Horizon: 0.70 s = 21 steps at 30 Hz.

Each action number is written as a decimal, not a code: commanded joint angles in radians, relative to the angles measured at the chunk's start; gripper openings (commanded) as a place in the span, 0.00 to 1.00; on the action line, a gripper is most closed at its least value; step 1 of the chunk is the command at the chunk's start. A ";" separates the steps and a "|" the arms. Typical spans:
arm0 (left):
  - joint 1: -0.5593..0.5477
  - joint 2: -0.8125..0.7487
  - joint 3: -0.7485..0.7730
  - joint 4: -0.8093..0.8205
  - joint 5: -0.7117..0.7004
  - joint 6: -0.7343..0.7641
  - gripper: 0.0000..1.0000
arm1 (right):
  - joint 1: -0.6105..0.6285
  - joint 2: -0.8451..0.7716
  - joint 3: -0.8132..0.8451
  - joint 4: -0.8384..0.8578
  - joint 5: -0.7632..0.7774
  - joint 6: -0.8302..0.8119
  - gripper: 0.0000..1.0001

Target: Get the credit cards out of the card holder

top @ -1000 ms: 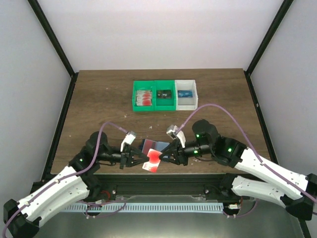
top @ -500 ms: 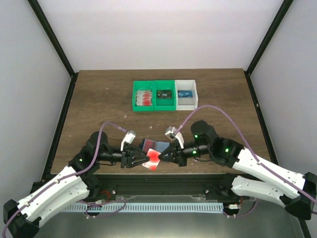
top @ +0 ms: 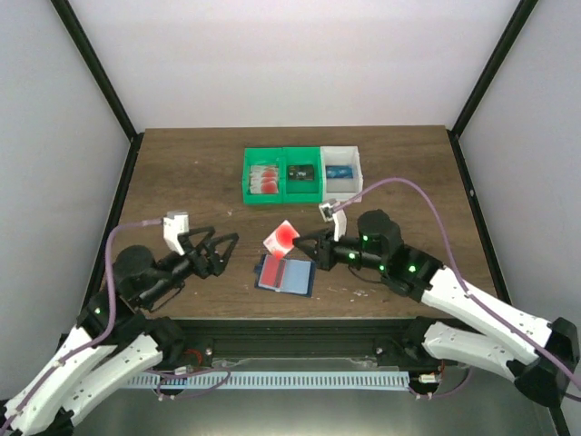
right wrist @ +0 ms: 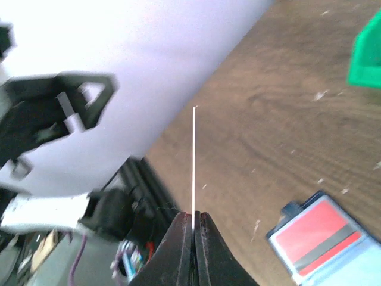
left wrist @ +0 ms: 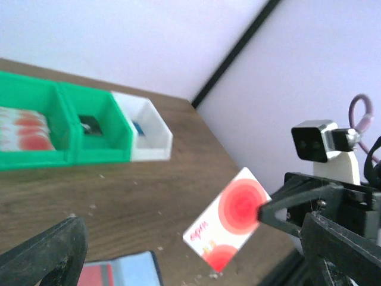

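Observation:
The navy card holder [top: 289, 276] lies open on the table with a red credit card [top: 272, 270] still in a pocket. My right gripper [top: 304, 243] is shut on a red-and-white credit card [top: 282, 238] and holds it in the air just beyond the holder. The right wrist view has that card [right wrist: 193, 155] edge-on between the shut jaws [right wrist: 193, 221], with the holder [right wrist: 351, 262] at the lower right. My left gripper [top: 221, 252] stands open and empty, left of the holder. From the left wrist the held card [left wrist: 229, 217] hangs ahead, above the holder's corner [left wrist: 134, 268].
Joined green bins [top: 281, 194] and a white bin [top: 342, 193] stand at the back, holding cards and small items. The green bins [left wrist: 65, 156] and white bin [left wrist: 149, 143] also show from the left wrist. The table's near edge runs just below the holder.
My left gripper opened, let go of the red-and-white card and drew back left. The right gripper closed on the card and carried it up and away from the near edge.

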<state>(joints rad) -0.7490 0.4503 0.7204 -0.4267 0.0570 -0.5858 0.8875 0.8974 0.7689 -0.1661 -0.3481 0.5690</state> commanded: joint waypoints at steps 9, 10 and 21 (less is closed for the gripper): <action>0.004 -0.219 -0.086 -0.014 -0.249 0.089 1.00 | -0.171 0.459 0.087 0.445 0.151 0.241 0.01; 0.005 -0.226 -0.087 -0.015 -0.263 0.089 1.00 | -0.171 0.502 0.110 0.463 0.169 0.253 0.01; 0.002 -0.232 -0.071 -0.052 -0.271 0.086 1.00 | -0.197 0.950 0.449 0.507 0.280 0.401 0.01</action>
<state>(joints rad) -0.7483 0.2276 0.6392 -0.4603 -0.2085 -0.5159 0.7025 1.7710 1.1110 0.2996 -0.1425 0.9031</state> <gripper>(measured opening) 0.997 0.016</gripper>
